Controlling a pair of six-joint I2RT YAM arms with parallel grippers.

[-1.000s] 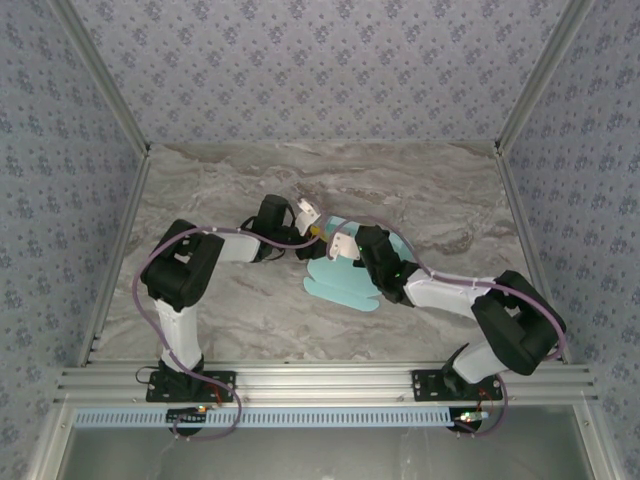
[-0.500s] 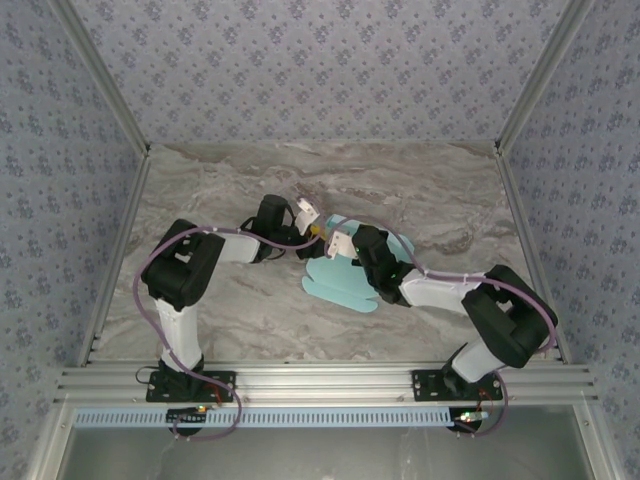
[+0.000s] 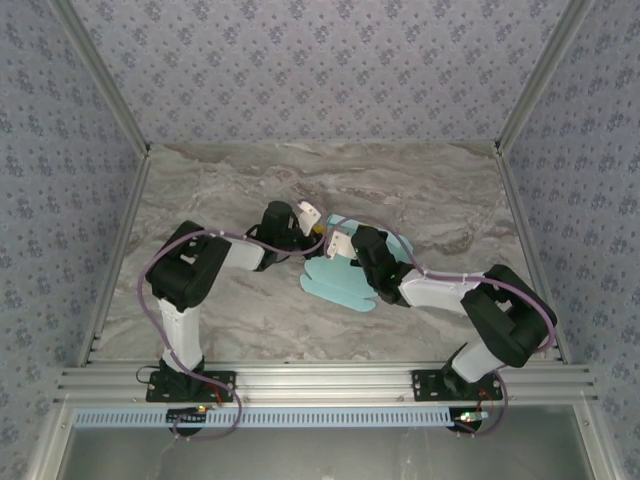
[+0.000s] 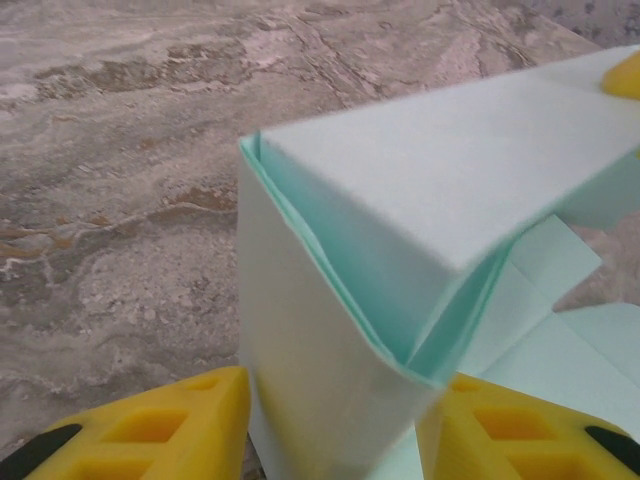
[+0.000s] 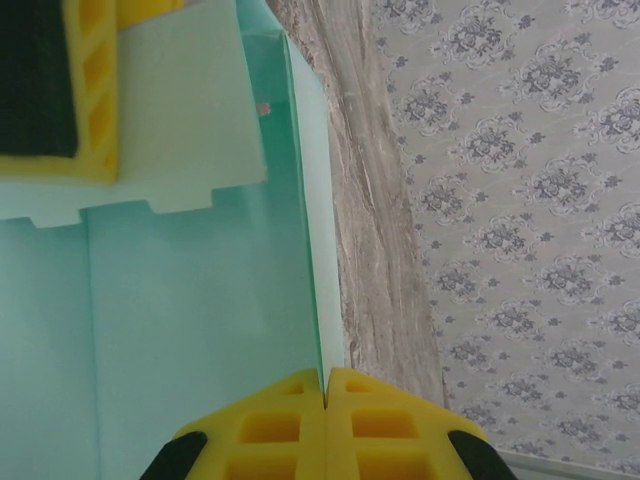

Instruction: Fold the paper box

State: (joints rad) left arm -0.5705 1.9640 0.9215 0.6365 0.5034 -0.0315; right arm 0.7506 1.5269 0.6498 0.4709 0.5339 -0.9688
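Right gripper (image 5: pixel 326 385) is closed tight on a thin upright wall of the paper box (image 5: pixel 200 300), which runs toward 12 o'clock from its fingertips. Left gripper (image 4: pixel 335 400) has its fingers on either side of a raised folded corner; whether they squeeze it I cannot tell. Flat flaps spread over the table (image 3: pixel 220 180) at 5 o'clock from both.

Marbled table (image 3: pixel 420 190), papered walls (image 3: pixel 320 70).
You see grey-brown veining, blue-grey floral print on three sides, aluminium rail (image 3: pixel 320 380) along the near edge, even light.
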